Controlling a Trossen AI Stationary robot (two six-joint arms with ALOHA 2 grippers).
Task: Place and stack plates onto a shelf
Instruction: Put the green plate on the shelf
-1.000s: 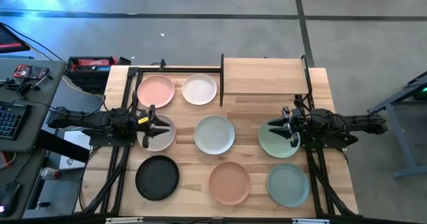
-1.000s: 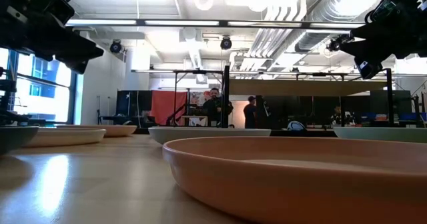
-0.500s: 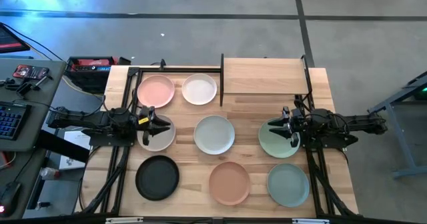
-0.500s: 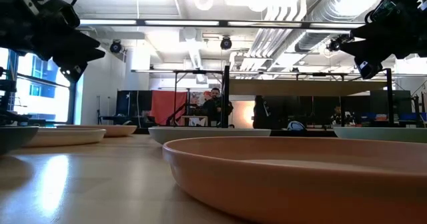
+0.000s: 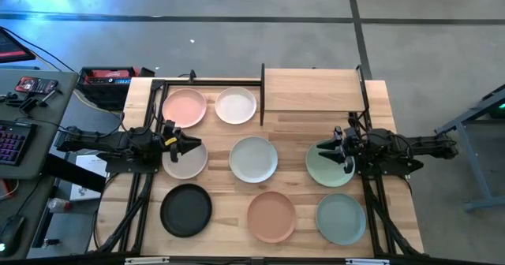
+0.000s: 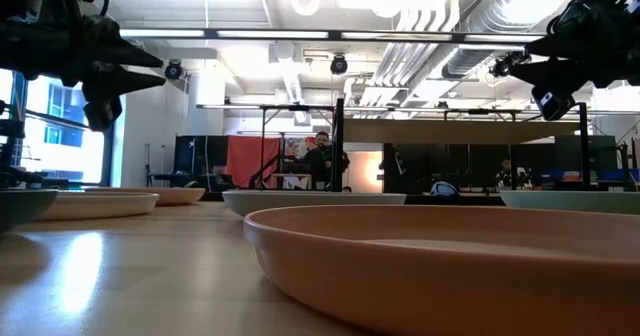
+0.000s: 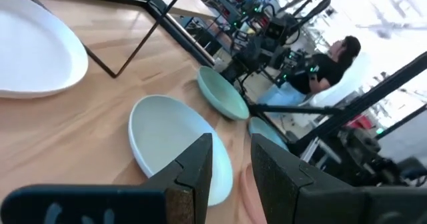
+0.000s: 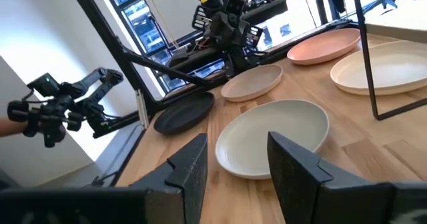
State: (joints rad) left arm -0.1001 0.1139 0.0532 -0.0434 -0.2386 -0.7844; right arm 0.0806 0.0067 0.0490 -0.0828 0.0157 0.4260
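Note:
Several plates lie flat on the wooden table: pink (image 5: 184, 107) and white (image 5: 236, 105) at the far left, cream (image 5: 189, 164), pale grey (image 5: 253, 158) and sage green (image 5: 323, 172) in the middle row, black (image 5: 186, 210), terracotta (image 5: 271, 215) and teal (image 5: 341, 218) near the front. The shelf (image 5: 313, 90) stands at the far right with nothing on it. My left gripper (image 5: 186, 145) hovers open above the cream plate's far rim, pointing level. My right gripper (image 5: 331, 150) hovers open above the sage green plate. Neither holds anything.
A black metal frame (image 5: 207, 82) runs around the pink and white plates beside the shelf's uprights. Bare tabletop (image 5: 296, 143) lies between the middle plates and the shelf. People (image 6: 322, 161) stand in the room far behind the table.
My left gripper has rolled about its own long axis while staying in place over the cream plate; its fingers, spread toward the far and near edges before, now stand at a slant. The plates have not moved.

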